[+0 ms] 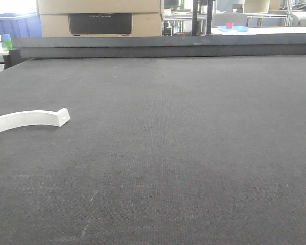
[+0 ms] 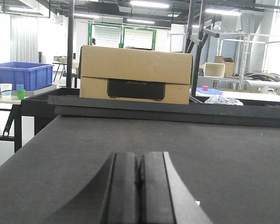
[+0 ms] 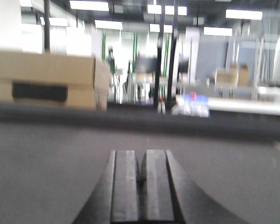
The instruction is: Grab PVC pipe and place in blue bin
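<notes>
Dark grey matting covers the bench (image 1: 194,153), behind which a strip-lit workshop hall is seen. One white PVC pipe (image 1: 28,118) is laid flat on it at the front view's left edge, where its far end is cut off; only the squared, holed end is shown. One cardboard box (image 2: 135,74) and one blue bin (image 2: 21,75) are set beyond the far rim. Two claws are counted, the left claw (image 2: 140,186) and the right claw (image 3: 141,186), both pressed closed on nothing, the latter blurred.

Right fingers (image 3: 126,186) together over table (image 3: 46,158).
</notes>
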